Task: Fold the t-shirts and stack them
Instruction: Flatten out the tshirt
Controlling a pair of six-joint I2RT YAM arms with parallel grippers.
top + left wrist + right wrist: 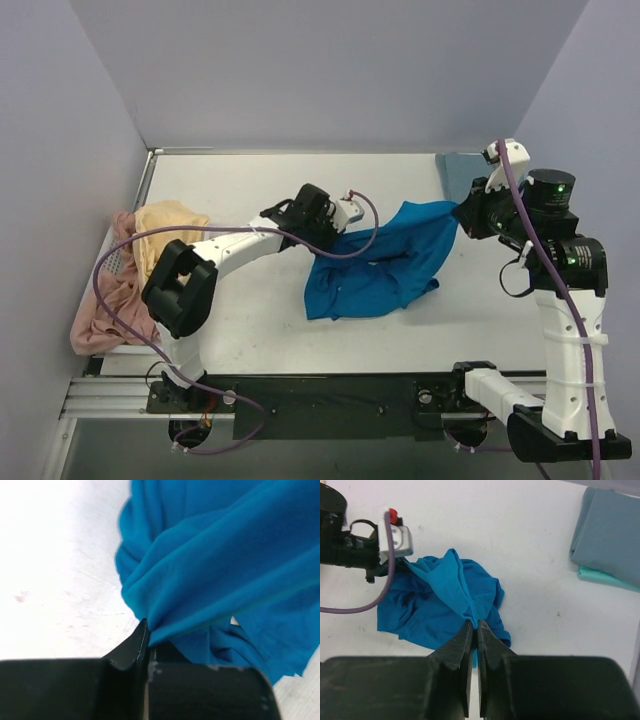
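A bright blue t-shirt lies crumpled in the middle of the table, lifted at two ends. My left gripper is shut on its left edge; the wrist view shows cloth pinched at the fingertips. My right gripper is shut on the shirt's right end, cloth bunched at the closed tips. A folded dull teal shirt lies at the far right corner. A pale yellow-orange shirt and a dusty pink shirt lie heaped at the left edge.
The white table is walled by pale panels at the back and sides. A black rail with the arm bases runs along the near edge. A purple cable loops over the left arm beside the heap.
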